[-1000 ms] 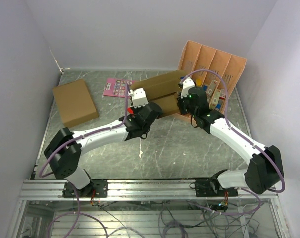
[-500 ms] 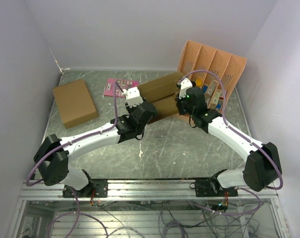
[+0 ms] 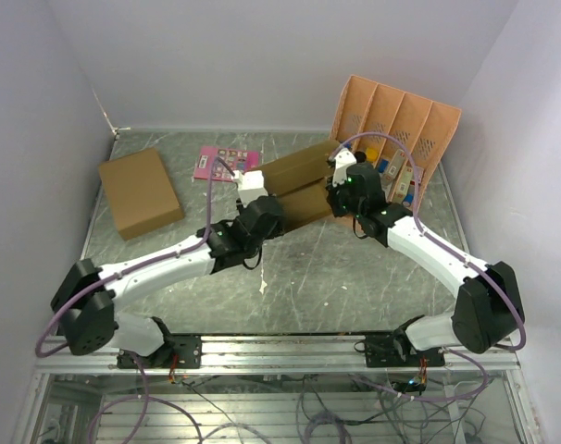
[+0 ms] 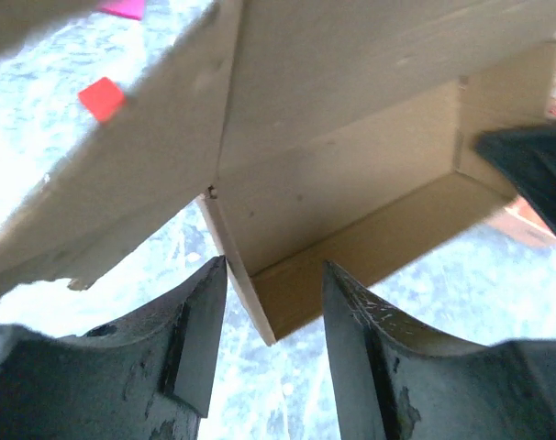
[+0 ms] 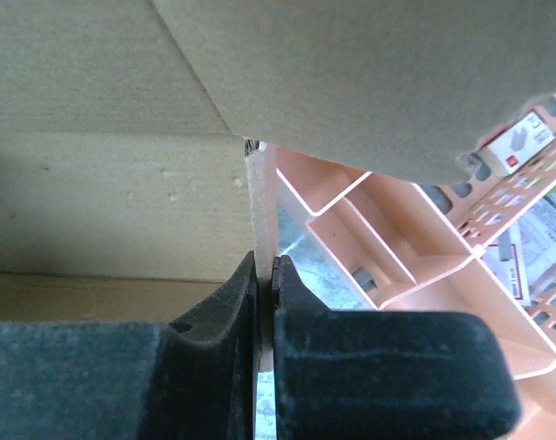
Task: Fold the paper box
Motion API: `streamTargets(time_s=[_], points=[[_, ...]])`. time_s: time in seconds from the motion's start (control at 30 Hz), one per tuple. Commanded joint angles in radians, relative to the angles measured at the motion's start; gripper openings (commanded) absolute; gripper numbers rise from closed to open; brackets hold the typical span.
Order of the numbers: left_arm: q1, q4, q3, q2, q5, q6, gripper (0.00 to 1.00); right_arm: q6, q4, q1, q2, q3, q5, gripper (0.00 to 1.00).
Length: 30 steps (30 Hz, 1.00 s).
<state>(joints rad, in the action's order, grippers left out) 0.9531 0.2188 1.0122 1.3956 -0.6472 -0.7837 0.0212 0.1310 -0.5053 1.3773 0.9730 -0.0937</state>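
Cardboard first: a larger, flat brown box (image 3: 140, 191) lies well to the left of the paper box (image 3: 299, 166), on the grey marbled table (image 3: 355, 277). A pink printed card (image 3: 218, 162) lies flat just off the paper box's left end. The left wrist view shows a small red square (image 4: 101, 98) on the tabletop there too. A white scrap (image 3: 262, 287) sits on the table well to the near side of the paper box.

The paper box is a long brown carton held aslant in the air above the middle of the table, flaps raised, with its hollow side turned toward the left arm. The left gripper (image 4: 273, 321) is at the carton's near left corner. Its jaws stand apart with the corner edge of a side wall between them, and neither finger presses on it.

At the right end of the carton, the right gripper (image 5: 264, 275) is closed tight, pinching a thin upright cardboard panel edge-on.

Just beyond that end stands a peach slotted rack (image 3: 401, 120), leaning back. Its compartments hold small packets and cartons, one white and red (image 5: 526, 137), and something yellow (image 3: 371, 154). Whether the carton touches the rack I cannot tell.
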Motion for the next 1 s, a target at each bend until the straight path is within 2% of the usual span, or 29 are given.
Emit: streamTargets(time_s=[0.0,0.1,0.23,0.43,0.57,0.67,0.77,0.87,0.97], points=[[0.006,-0.048,-0.026,-0.152,0.233,0.136,0.56,-0.02,0.027,0.04,0.007,0.0,0.095,0.0],[0.004,-0.015,-0.041,-0.248,0.315,0.197,0.57,-0.057,0.066,0.05,0.008,-0.004,0.144,0.0],[0.005,0.06,-0.047,-0.382,0.343,0.245,0.58,-0.086,0.119,0.057,0.002,-0.007,0.141,0.0],[0.0,0.143,-0.096,-0.561,0.21,0.256,0.7,-0.067,0.303,0.056,0.027,-0.003,0.147,0.0],[-0.031,0.127,-0.188,-0.625,0.147,0.195,0.76,0.009,0.354,0.056,0.043,-0.063,0.129,0.0],[-0.09,0.082,-0.263,-0.658,0.163,0.135,0.79,0.057,0.349,0.057,0.049,-0.079,0.06,0.0],[-0.173,0.041,-0.323,-0.66,0.213,0.1,0.8,0.094,0.344,0.056,0.076,-0.081,0.066,0.0],[-0.265,-0.008,-0.366,-0.621,0.281,0.069,0.77,0.119,0.333,0.057,0.131,-0.072,0.056,0.0],[-0.309,-0.041,-0.381,-0.57,0.31,0.036,0.73,0.152,0.323,0.064,0.173,-0.055,0.041,0.0]])
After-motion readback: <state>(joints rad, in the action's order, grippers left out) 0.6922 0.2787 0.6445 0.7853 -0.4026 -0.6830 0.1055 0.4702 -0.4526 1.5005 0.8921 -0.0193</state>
